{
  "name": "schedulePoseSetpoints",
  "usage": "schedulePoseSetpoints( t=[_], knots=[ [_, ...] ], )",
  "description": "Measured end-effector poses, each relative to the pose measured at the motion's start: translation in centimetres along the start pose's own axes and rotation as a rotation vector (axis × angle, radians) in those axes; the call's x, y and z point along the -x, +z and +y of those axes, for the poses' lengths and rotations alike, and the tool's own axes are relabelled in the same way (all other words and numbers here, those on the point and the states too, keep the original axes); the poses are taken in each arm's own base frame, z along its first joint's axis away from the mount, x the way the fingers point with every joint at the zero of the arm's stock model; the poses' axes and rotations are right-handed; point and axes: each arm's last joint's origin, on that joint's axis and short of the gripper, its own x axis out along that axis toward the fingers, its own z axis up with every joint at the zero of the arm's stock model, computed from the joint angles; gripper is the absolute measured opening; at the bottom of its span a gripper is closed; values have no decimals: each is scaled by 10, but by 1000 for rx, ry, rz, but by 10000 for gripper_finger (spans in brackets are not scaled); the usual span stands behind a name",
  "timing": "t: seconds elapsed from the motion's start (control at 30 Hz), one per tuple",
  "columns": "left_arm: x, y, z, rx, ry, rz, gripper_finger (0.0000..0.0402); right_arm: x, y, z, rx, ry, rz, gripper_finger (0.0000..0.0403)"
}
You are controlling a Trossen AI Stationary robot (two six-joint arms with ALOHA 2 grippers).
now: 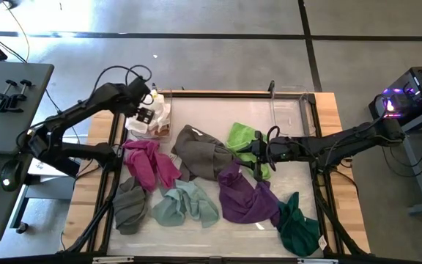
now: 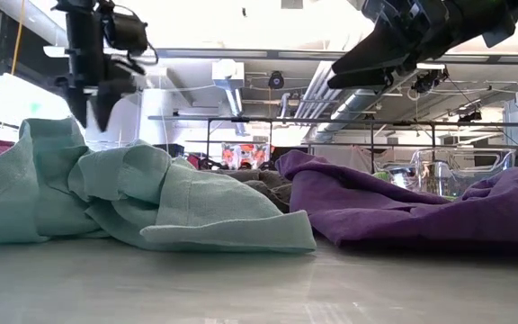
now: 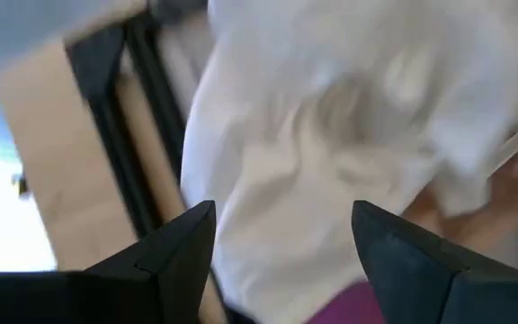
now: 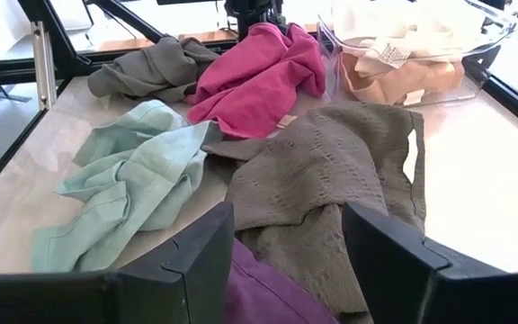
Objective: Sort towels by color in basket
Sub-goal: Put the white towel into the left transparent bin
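The left gripper (image 1: 146,114) hangs with its jaws spread and nothing between them, directly over the cream towel (image 1: 139,123) that lies heaped in the clear basket (image 1: 163,130) at the table's far left corner; its wrist view shows mostly pale cloth between the two dark fingers (image 3: 180,256). The right gripper (image 1: 257,155) hovers mid-table, jaws also apart and empty, above the seam where the grey-brown towel (image 1: 200,152), lime green towel (image 1: 243,138) and purple towel (image 1: 242,195) overlap. Outward from there, the magenta towel (image 1: 149,163) lies just beside the basket, the grey towel (image 1: 130,205) and mint towel (image 1: 185,204) sit toward the near edge, and the dark green towel (image 1: 299,226) is at the near right corner. The risk I see is the overlap: a pinch at that seam could lift two colours together and land both in one pile. The cream towel also mounds above the basket's wall, so a rising left arm could snag it and drag it out.
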Motion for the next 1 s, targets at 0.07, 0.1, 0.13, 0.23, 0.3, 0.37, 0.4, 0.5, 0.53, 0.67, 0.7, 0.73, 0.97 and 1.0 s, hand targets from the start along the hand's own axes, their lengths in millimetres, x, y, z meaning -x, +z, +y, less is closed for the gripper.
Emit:
schedulePoseSetpoints(
  t=[0.07,0.1,0.13,0.23,0.3,0.37,0.4,0.5,0.53,0.67,0.7,0.73,0.97,1.0],
  knots=[
    [-10,-3,0,14,13,78,239,0,0,0,0,1,-4,204],
    [-15,-4,0,16,13,112,235,0,0,0,0,1,-5,204],
    [-21,-4,0,18,11,143,232,0,0,0,4,1,-5,204],
    [-40,-4,0,5,8,231,218,0,0,0,10,1,-5,204],
    [-51,-3,1,-9,11,268,207,0,0,0,10,1,-5,204],
    [-57,-1,2,-17,17,286,193,0,0,0,10,1,-4,204],
    [-58,0,3,-14,21,282,185,0,0,0,10,1,-4,204],
    [-58,3,3,-3,19,249,153,0,0,0,17,3,-4,204],
    [-57,3,3,-3,17,244,140,0,0,0,18,5,-4,204],
    [-51,1,6,-4,7,215,80,0,1,0,18,5,-7,204],
    [-48,0,7,0,5,205,65,0,1,0,17,5,-8,204],
    [-46,0,7,1,3,196,52,0,1,0,17,4,-8,204],
    [-23,2,14,30,-18,89,2,0,1,0,17,4,-8,204],
    [-19,2,15,36,-22,68,2,0,1,0,17,4,-8,204]
  ],
)
